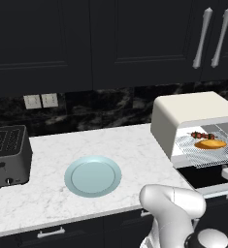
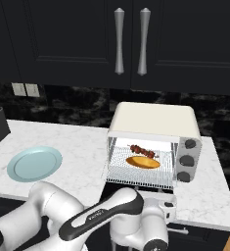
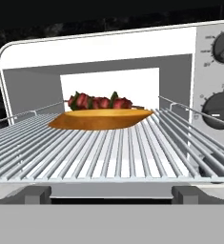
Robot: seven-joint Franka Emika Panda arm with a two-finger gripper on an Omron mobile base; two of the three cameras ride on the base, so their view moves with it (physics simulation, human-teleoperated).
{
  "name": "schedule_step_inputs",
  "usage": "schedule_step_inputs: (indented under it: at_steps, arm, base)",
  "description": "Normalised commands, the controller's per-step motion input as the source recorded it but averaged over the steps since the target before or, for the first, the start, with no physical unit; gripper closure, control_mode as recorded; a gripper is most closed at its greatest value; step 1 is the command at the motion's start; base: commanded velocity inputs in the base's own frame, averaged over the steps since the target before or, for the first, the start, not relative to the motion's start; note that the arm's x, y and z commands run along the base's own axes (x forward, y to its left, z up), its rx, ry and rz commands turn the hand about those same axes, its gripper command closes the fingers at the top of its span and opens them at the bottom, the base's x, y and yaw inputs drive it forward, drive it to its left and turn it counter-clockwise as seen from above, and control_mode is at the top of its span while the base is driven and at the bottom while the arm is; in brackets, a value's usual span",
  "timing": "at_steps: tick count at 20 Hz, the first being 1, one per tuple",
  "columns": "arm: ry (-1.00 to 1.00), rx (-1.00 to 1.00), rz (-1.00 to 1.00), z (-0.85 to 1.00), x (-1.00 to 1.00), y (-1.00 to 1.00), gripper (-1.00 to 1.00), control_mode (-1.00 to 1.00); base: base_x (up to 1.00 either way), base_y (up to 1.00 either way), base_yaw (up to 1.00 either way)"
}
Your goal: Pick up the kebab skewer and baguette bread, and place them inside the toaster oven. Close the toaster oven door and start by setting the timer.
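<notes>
Open gripper (image 3: 111, 194) faces baguette bread (image 3: 101, 118) well beyond its jaws.

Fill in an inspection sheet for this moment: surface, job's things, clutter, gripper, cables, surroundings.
Surface: white marble counter.
Job's things: baguette bread and kebab skewer lie on the wire rack inside the toaster oven; toaster oven door folded down open; knobs on its right side.
Clutter: pale blue plate; dark slot toaster.
Gripper: gripper open, low before the rack, holding nothing.
Cables: nothing seen.
Surroundings: dark cabinets, black stone backsplash, wall outlets.
</notes>
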Motion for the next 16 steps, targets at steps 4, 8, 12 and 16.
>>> schedule_step_inputs:
  at_steps: [4, 8, 12, 16]
  arm:
    - [0.00, 0.00, 0.00, 0.00, 0.00, -0.01, -1.00, -1.00]
    - [0.00, 0.00, 0.00, 0.00, 0.00, 0.00, -1.00, -1.00]
    - [0.00, 0.00, 0.00, 0.01, 0.00, 0.00, -1.00, -1.00]
    - [-0.01, 0.00, 0.00, 0.04, 0.00, 0.00, -1.00, -1.00]
  base:
    - [0.00, 0.00, 0.00]
    - [0.00, 0.00, 0.00]
    - [0.00, 0.00, 0.00]
    - [0.00, 0.00, 0.00]
